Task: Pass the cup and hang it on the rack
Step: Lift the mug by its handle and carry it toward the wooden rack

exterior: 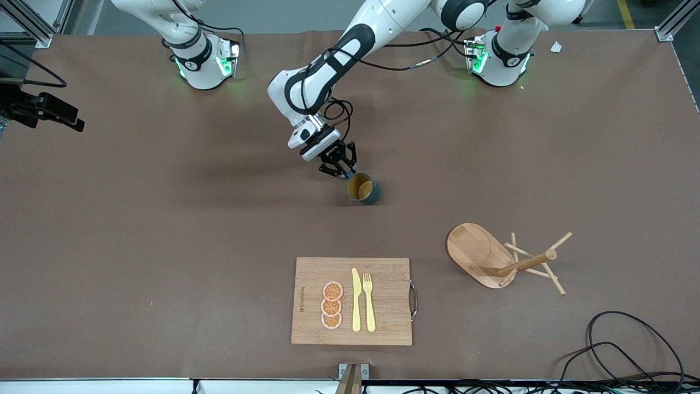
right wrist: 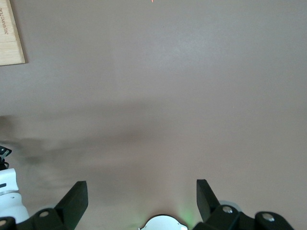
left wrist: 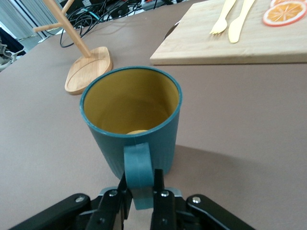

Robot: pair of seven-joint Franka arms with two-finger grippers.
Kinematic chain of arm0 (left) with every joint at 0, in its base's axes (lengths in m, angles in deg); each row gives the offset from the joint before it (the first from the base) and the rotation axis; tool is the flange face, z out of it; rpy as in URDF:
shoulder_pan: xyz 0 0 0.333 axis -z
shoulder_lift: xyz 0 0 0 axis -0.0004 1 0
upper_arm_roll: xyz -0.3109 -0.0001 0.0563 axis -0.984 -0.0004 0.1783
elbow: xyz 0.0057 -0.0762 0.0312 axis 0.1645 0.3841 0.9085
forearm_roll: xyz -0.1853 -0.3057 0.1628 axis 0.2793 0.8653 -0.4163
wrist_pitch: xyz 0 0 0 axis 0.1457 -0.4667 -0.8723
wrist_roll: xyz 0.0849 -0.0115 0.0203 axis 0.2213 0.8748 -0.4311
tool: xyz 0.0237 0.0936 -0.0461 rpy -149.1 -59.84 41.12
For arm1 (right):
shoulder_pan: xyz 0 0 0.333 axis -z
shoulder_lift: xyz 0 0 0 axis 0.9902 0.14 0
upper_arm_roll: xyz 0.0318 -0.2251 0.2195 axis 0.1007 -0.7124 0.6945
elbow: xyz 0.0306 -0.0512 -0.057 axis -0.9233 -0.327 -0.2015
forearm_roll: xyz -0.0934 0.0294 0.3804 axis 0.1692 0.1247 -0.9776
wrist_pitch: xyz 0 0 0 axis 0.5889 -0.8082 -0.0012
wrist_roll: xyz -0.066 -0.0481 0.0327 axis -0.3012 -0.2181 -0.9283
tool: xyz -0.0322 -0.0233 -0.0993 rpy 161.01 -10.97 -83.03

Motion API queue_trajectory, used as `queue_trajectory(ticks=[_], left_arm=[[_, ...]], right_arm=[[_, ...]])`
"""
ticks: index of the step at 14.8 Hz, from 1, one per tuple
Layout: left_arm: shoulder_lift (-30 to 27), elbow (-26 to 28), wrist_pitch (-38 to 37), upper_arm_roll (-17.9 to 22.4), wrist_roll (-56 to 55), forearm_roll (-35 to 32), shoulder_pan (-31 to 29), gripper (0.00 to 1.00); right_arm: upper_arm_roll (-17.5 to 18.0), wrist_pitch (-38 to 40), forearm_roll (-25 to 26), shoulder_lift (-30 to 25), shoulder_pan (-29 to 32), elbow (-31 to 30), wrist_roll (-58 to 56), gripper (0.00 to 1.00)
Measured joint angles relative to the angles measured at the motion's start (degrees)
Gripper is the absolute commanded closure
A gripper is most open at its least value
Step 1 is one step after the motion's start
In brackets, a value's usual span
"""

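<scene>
Your left gripper (exterior: 343, 171) is pinching the handle of the cup (exterior: 363, 188) between closed fingers (left wrist: 163, 203), with the cup sitting near the table's middle, farther from the front camera than the cutting board (exterior: 351, 301). The rack (exterior: 506, 260) is standing toward the left arm's end, nearer the camera than the cup. Your right gripper (right wrist: 142, 197) is waiting high over bare table (right wrist: 192, 96), fingers spread apart.

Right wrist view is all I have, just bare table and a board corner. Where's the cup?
Observer: The cup is gripped by its handle in the left gripper, mid-table.
Operator: Is the rack ready?
Observer: The rack stands toward the left arm's end, nearer the front camera than the cup.
Operator: Anything on the board?
Observer: The cutting board carries orange slices, a knife and a fork.
</scene>
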Motion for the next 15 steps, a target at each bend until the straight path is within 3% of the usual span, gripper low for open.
queue_trajectory(ticks=[3,7,15], left_arm=[[-2.8,-0.7,-0.1,0.1,3.0,2.2,-1.3,1.0],[-8.9,-1.0,0.1,0.2,8.6,11.7,-5.4,1.0],[-22.8,-1.3,2.1,0.3,20.6,39.2,-17.8,1.0]], right_arm=[[0.0,0.6,0.0,-0.2,0.0,0.0,-0.1,0.0],[0.1,1.8,0.0,-0.7,-0.1,0.0,-0.2,0.0],[0.2,3.0,0.0,-2.3,-0.1,1.7,-0.5,0.0]])
